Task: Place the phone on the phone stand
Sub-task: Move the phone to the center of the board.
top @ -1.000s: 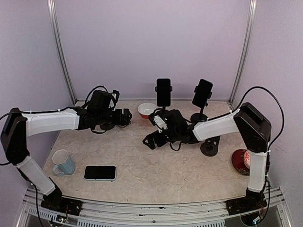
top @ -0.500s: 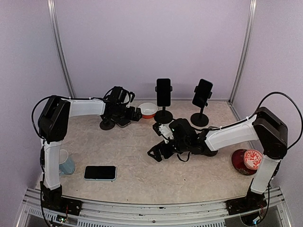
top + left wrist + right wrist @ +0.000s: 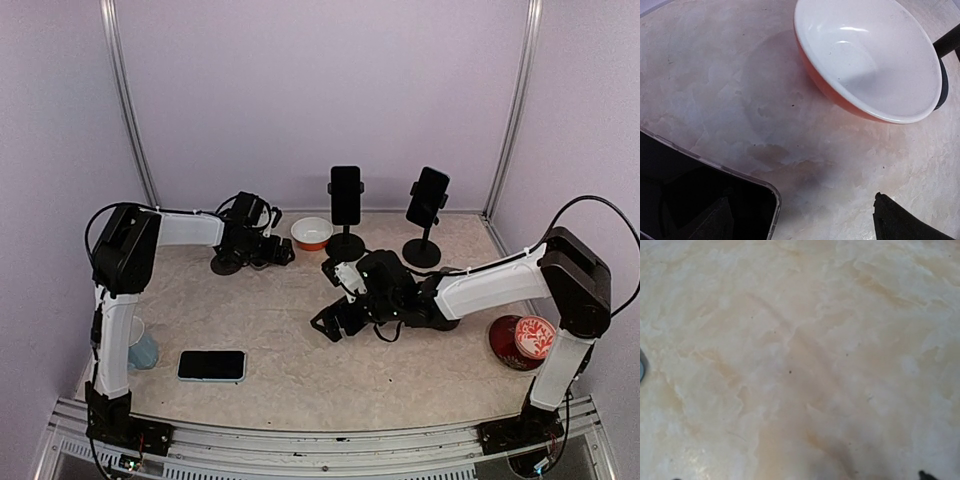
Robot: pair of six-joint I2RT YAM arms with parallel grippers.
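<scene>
I am watching the phone (image 3: 212,365), which is lying flat on the counter (image 3: 330,385) near the front left. It is just right of a pale blue mug (image 3: 147,352). Neither claw is touching it, and both are working well apart from it.

The left claw (image 3: 280,251) is reaching toward the back left of the counter, close beside an orange bowl (image 3: 312,233) with a white inside. It is sitting released: in its wrist view the fingers (image 3: 902,222) are standing wide apart with bare counter between them and the bowl just ahead. A dark flat thing with a clear rounded edge (image 3: 710,200) is showing at the lower left by one finger, and I cannot tell what it is. From overhead, a black round base (image 3: 226,265) is sitting right beside that arm's wrist.

The right claw (image 3: 332,322) is hanging low over the middle of the counter, likewise released and gripping nothing. Its wrist view is giving me only bare marbled surface, with the fingertips barely peeking in at the bottom corners.

At the back, a left stand (image 3: 346,243) and a right stand (image 3: 421,250) are each carrying a dark handset upright. A red patterned dish (image 3: 520,340) is sitting at the right edge, partly behind the right arm.
</scene>
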